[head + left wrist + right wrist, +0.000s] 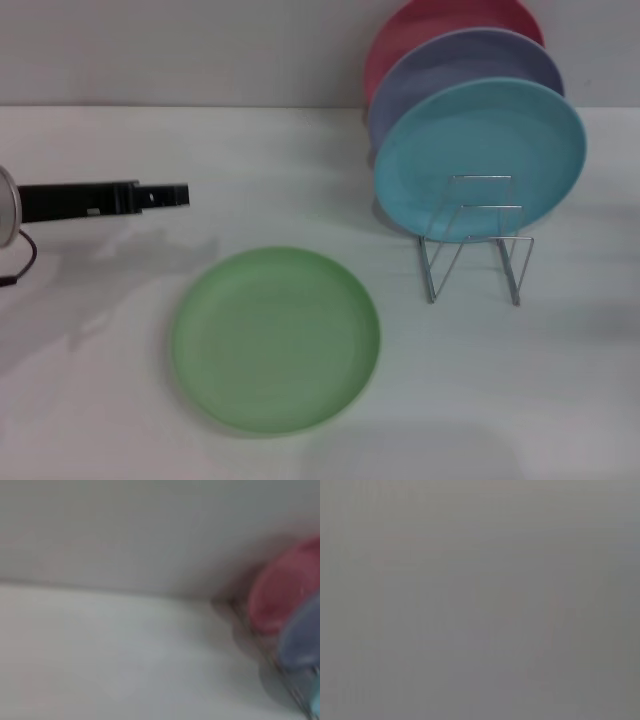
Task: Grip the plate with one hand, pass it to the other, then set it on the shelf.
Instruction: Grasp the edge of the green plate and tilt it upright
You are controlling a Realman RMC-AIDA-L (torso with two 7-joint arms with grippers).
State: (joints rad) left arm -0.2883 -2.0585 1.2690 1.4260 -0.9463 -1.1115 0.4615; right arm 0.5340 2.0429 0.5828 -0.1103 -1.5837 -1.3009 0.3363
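one left tool point(178, 195) shows edge-on, apart from the green plate point(275, 340).

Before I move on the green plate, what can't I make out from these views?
- Left end effector, head view: seen side-on, finger state unreadable.
- Right end effector: in no view; right wrist view is blank grey.
- Wire rack: rear slots hidden behind turquoise plate.
- Green plate: outside both wrist views.

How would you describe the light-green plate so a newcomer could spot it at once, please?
On the white table, look in front of the thin silver wire rack with its upright plates. The large round light-green plastic plate is the only one lying flat, apart from the rack.
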